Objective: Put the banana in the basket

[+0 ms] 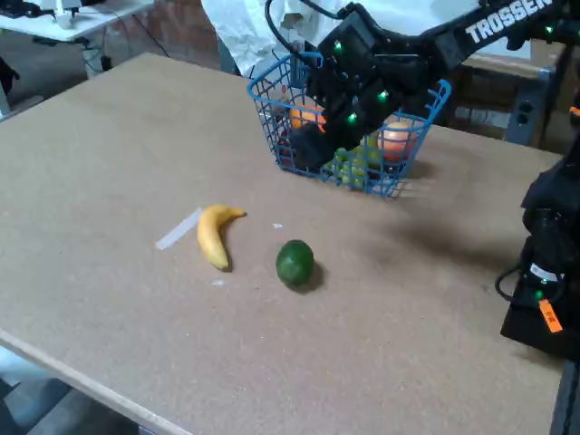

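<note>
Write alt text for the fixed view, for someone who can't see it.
A yellow banana lies on a brown table beside a green lime. Behind them, a black robot arm hangs in front of a blue wire basket that already holds fruit; its gripper is hard to make out.

One banana (216, 234) and one lime (294, 262) lie on the one table (109, 163) — the lime at the banana's three o'clock. One blue basket (272, 104) at one o'clock holds two orange fruits (397, 138) and one bunch of green grapes (355, 167) — one strip of tape (177, 230) lies by the banana.
</note>
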`<state>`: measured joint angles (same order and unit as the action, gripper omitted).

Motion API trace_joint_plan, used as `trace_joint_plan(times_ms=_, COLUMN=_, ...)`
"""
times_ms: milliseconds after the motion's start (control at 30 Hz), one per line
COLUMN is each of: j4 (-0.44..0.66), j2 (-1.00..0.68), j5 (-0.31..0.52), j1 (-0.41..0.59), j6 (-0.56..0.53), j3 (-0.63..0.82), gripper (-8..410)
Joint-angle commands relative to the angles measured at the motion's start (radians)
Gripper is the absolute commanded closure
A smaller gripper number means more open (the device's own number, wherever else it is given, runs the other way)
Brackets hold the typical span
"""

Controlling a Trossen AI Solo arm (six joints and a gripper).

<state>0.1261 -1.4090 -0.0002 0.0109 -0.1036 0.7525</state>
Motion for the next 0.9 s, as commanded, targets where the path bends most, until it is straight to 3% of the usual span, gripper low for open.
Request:
trace_joint_plan(times_ms=0, j4=-0.007, j2=-0.001, j5=-0.006, j1=-0.002, j6=0.000, j3=0.001, gripper=182)
trace_joint_plan(times_ms=133, j4=-0.028, j2=-0.005, j5=-0.039, j1=-0.002, j6=-0.008, j3=0.001, gripper=182)
trace_joint_plan(times_ms=467, j4=-0.056, j2=-0.005, j5=-0.142, j1=-0.009, j6=-0.188, j3=0.001, gripper=182)
trace_joint_plan(times_ms=867, j4=-0.066, j2=-0.020, j5=-0.143, j1=-0.016, j6=-0.373, j3=0.001, gripper=167)
